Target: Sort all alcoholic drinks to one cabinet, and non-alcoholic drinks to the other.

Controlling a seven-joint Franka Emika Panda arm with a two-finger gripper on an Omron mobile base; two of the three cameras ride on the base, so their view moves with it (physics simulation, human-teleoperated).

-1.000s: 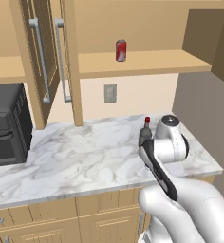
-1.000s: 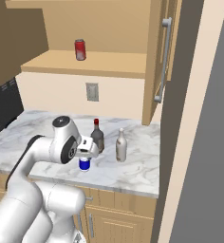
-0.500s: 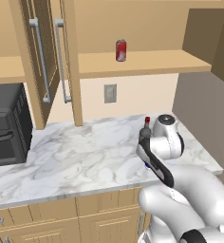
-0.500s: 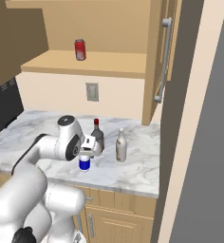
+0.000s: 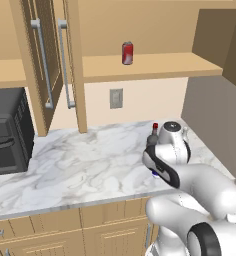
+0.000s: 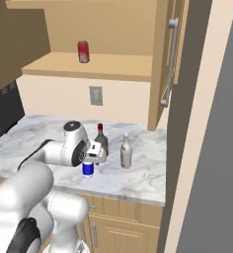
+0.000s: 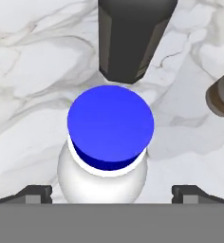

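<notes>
My pincer hangs spread wide right over the white bottle, gripping nothing; dark grey bottle just beyond it on the counter.

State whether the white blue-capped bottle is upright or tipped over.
Upright: the white bottle shows its round blue cap face-on from above, standing on the marble counter.

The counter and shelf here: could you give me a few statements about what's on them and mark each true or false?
1. The red can stands on the cabinet shelf. True.
2. The blue-capped bottle lies on its side. False: it stands upright on the counter.
3. The tool is open, a tip on each side of that bottle. True.
4. The beige bottle is on the shelf. False: it stands on the counter.
5. The dark bottle has a red cap. True.
</notes>
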